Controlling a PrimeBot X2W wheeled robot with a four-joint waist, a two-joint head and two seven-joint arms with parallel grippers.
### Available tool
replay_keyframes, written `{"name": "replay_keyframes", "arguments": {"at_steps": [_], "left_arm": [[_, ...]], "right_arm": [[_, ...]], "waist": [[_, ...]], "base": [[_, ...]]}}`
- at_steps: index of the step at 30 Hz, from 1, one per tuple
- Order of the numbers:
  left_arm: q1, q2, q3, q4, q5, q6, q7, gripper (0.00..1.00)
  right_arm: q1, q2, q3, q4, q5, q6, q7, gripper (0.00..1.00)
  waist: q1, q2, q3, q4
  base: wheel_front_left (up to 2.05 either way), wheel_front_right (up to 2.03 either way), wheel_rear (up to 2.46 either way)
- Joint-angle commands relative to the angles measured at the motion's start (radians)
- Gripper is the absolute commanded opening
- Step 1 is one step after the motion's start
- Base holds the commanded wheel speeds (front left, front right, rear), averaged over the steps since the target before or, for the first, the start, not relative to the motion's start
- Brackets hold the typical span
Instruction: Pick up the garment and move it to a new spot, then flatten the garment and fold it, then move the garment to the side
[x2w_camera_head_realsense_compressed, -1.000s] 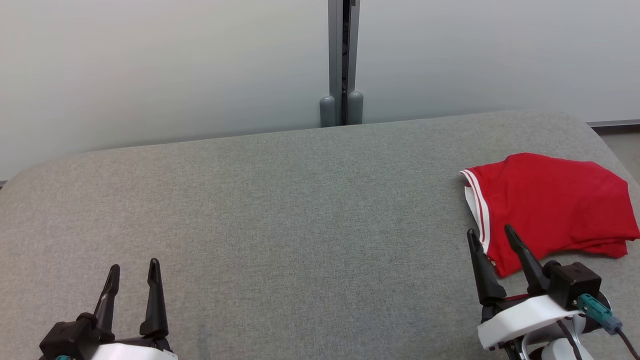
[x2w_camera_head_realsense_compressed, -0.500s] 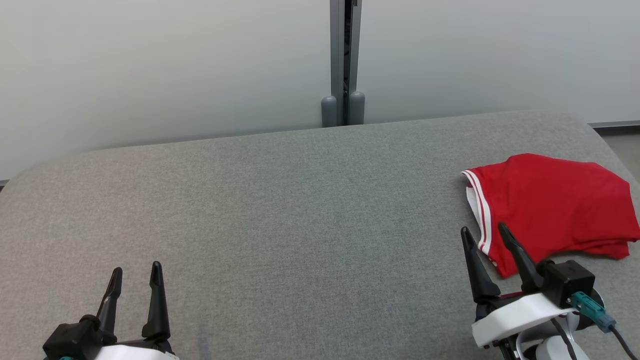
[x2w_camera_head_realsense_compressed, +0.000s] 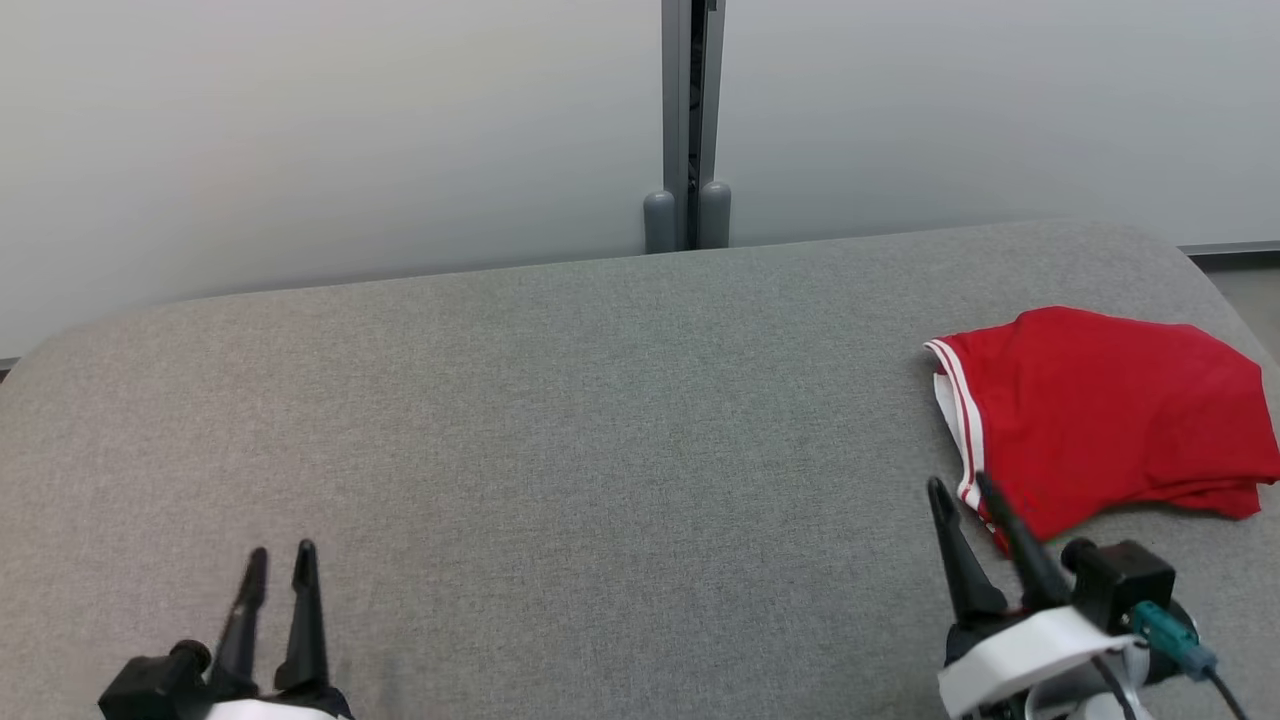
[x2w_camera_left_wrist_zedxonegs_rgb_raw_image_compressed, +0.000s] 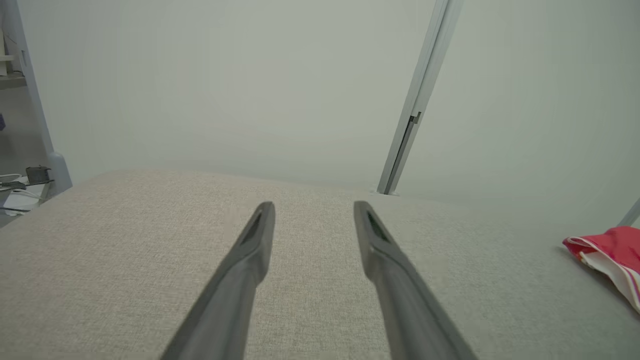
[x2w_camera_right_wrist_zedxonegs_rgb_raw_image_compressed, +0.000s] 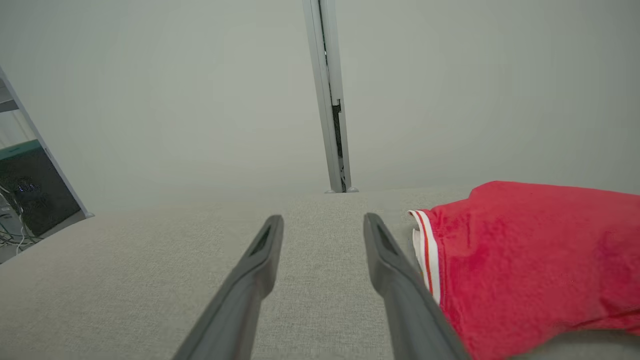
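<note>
A red garment with a white-striped hem lies folded at the right side of the grey cushioned surface. It also shows in the right wrist view and at the far right of the left wrist view. My right gripper is open, just left of the garment's near corner, holding nothing; in its own view the fingers stand apart beside the striped hem. My left gripper is open at the lower left, far from the garment, its fingers over bare cushion.
A pale wall with a grey vertical post runs behind the cushion. The cushion's right edge drops off near the garment. Cables and equipment sit on the floor beyond the left edge.
Both grippers have drawn back toward me, lower in the head view. The right gripper's fingers are still by the garment's near corner. The garment has not moved.
</note>
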Motion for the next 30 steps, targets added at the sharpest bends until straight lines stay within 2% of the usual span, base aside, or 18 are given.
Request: {"name": "replay_keyframes", "arguments": {"at_steps": [1, 3, 13, 30], "left_arm": [[0.001, -0.002, 0.000, 0.008, -0.002, 0.000, 0.001, 0.00], [0.002, -0.005, 0.001, 0.017, -0.007, 0.000, 0.005, 0.00], [-0.029, -0.003, 0.011, 0.022, -0.204, -0.010, 0.064, 0.00], [-0.061, -0.001, 0.015, 0.019, -0.464, -0.022, 0.133, 0.00]], "right_arm": [[0.008, 0.002, 0.000, 0.008, 0.002, 0.000, 0.001, 0.00], [0.016, 0.003, 0.000, 0.013, 0.008, 0.000, 0.002, 0.00], [0.015, 0.002, -0.040, -0.002, 0.212, 0.000, 0.053, 0.00], [0.015, 0.002, -0.093, -0.021, 0.476, 0.000, 0.122, 0.00]], "waist": [[0.0000, 0.0000, 0.000, 0.000], [0.0000, 0.0000, 0.000, 0.000], [0.0000, 0.0000, 0.002, 0.007], [0.0000, 0.0000, 0.005, 0.016]], "base": [[0.00, 0.00, 0.00], [0.00, 0.00, 0.00], [0.00, 0.00, 0.00], [0.00, 0.00, 0.00]]}}
